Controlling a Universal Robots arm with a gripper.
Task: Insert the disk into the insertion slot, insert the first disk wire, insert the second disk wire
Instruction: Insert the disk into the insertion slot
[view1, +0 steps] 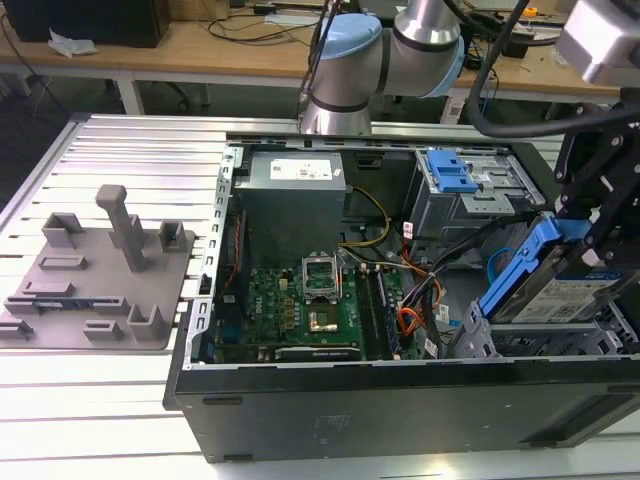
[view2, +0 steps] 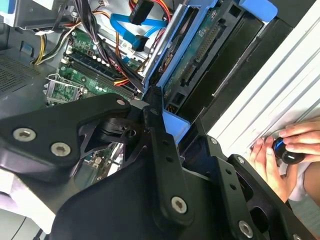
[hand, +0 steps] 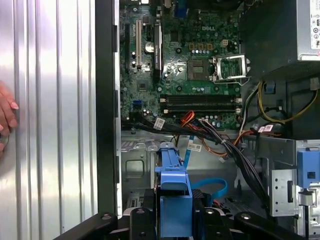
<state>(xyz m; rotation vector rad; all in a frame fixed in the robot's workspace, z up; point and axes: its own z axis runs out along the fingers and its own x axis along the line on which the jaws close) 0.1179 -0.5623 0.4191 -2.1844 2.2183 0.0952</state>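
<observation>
Black two-finger gripper (hand: 174, 216) clamped on the disk (view1: 565, 292), a flat silver-grey hard drive with a white-and-blue label in a bright blue plastic carrier; its fingers press the carrier's sides in the first wrist view. Disk hangs tilted, high end toward the exterior view's right, over the insertion slot (view1: 530, 342), a low wide grey perforated sheet-metal bay at that end of the open black computer case (view1: 400, 410); whether the two touch cannot be told. A person's hand (view2: 272, 159) rests on the ribbed aluminium table (view1: 120, 400) beside the case.
</observation>
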